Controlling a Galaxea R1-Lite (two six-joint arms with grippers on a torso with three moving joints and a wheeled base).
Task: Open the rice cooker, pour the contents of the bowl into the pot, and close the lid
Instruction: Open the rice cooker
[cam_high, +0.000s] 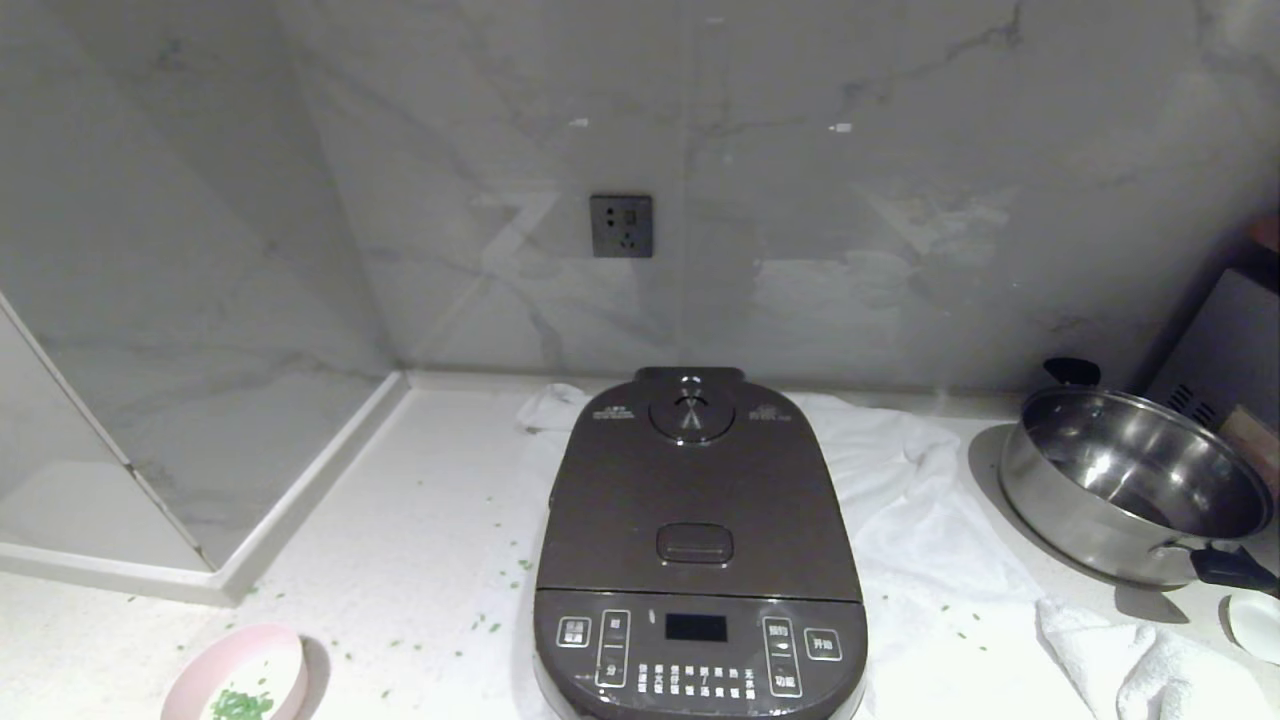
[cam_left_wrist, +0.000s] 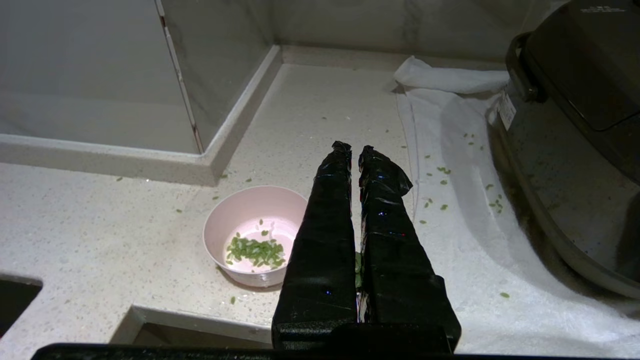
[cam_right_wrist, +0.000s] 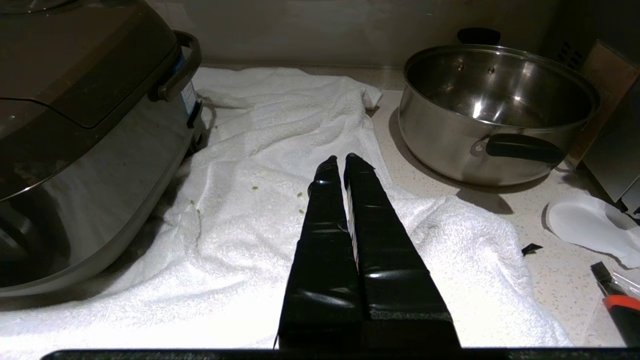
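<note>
Rice cooker (cam_high: 697, 545) sits with its lid (cam_high: 695, 480) down on a white towel (cam_high: 930, 540) on the tabletop (cam_high: 400, 520). To its left, the bowl (cam_high: 237, 677) holds green bits (cam_high: 240, 705). Left end effector (cam_left_wrist: 354, 150) and right end effector (cam_right_wrist: 340, 161) hover pressed together, empty.

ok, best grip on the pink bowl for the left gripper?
Probably the bowl rim on its near edge, coming from above: one finger inside, one outside. It sits upright and open, with the greens low on its floor. Left gripper is shut, so open first.
</note>
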